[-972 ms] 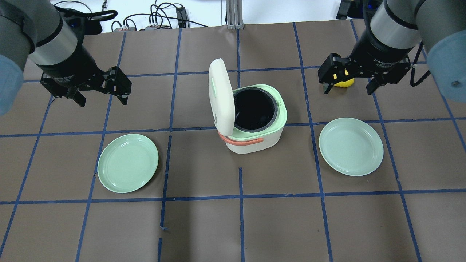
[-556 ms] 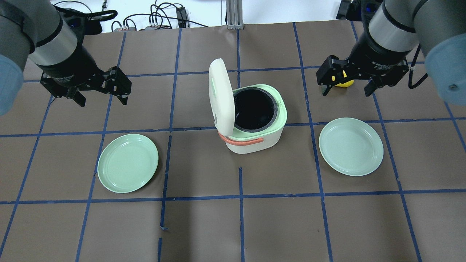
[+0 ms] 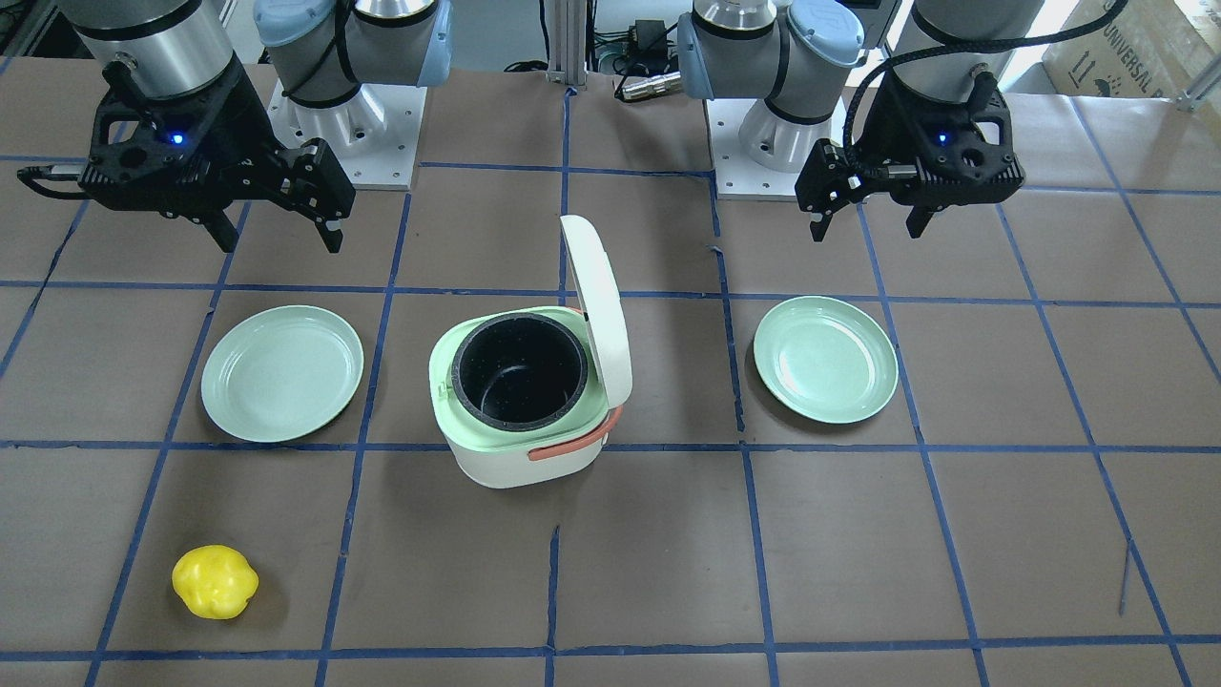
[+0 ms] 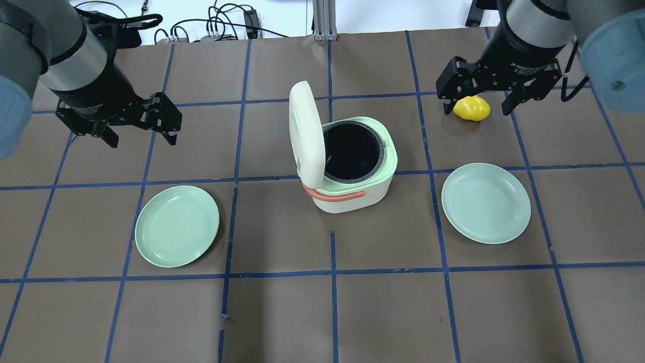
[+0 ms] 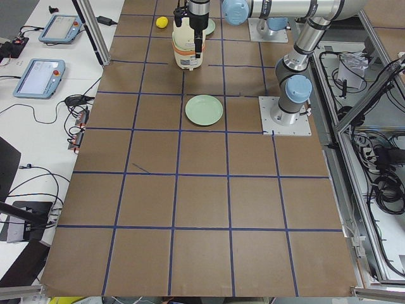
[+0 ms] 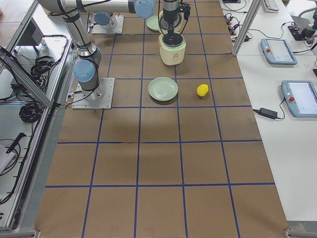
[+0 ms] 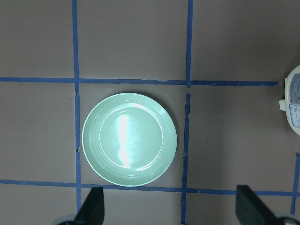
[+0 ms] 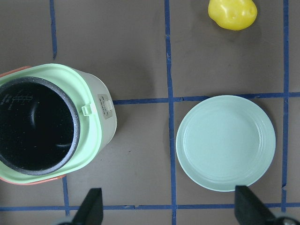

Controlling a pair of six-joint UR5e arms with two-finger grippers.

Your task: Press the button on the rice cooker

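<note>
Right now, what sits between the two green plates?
The rice cooker, lid up, stands between the left plate and right plate; the overhead view shows it.

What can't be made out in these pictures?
Cooker: left wrist view, cut off by the right edge.
Label on its side: right wrist view, print too small to read.
Cooker's inside: exterior left view, its raised lid blocks it.
Yellow thing: exterior left view, too small to identify.
</note>
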